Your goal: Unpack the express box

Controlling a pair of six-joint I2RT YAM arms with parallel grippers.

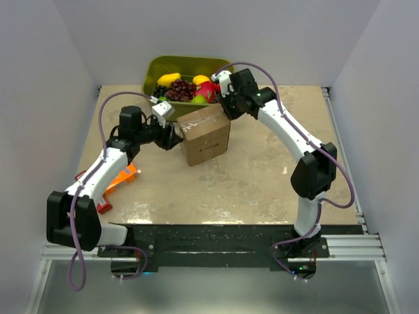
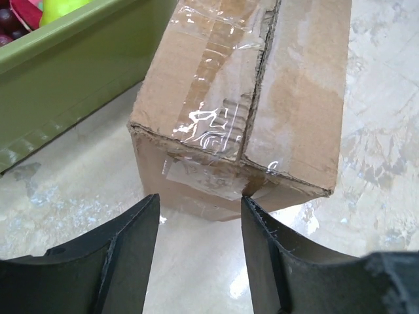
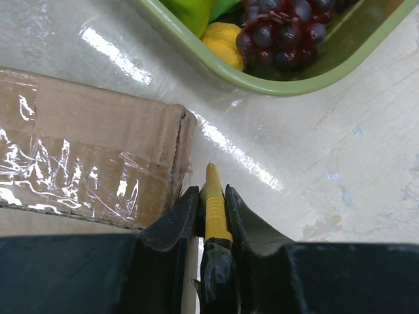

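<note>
The express box (image 1: 205, 135) is a brown cardboard carton with clear tape on its flaps, standing mid-table in front of the green bin. My left gripper (image 1: 171, 139) is open and empty, just off the box's left side. In the left wrist view the box (image 2: 262, 111) fills the upper frame, with the gripper (image 2: 200, 206) before its taped end. My right gripper (image 1: 226, 104) is at the box's far right corner, shut on a yellow pen-shaped cutter (image 3: 214, 208). Its tip sits just off the box (image 3: 85, 150) corner.
An olive-green bin (image 1: 157, 69) of fruit stands behind the box, grapes (image 3: 278, 33) near my right gripper. A flat orange package (image 1: 116, 182) lies under my left arm at the table's left edge. The table has bare surface in front and to the right.
</note>
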